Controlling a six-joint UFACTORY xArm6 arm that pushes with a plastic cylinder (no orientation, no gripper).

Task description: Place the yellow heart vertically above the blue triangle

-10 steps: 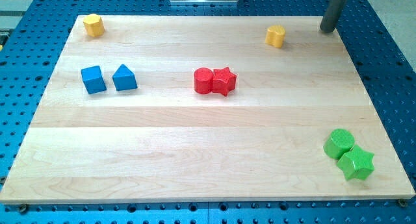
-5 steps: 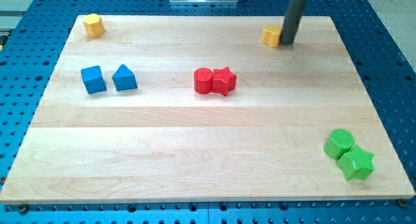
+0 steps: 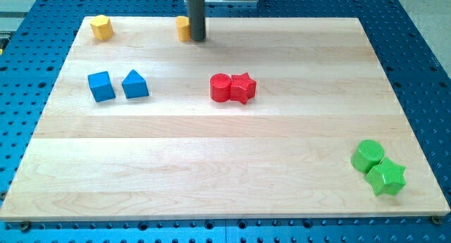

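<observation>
The yellow heart lies near the board's top edge, left of centre, partly hidden by my rod. My tip touches the heart's right side. The blue triangle lies lower and further to the view's left, next to a blue cube. The heart is up and to the right of the triangle.
A yellow hexagon block sits at the board's top left corner. A red cylinder and a red star touch near the middle. A green cylinder and a green star sit at the bottom right. The wooden board lies on a blue perforated table.
My tip came in from the top right, met the yellow heart's right side and pushed it far left along the top edge. The other blocks have not moved.
</observation>
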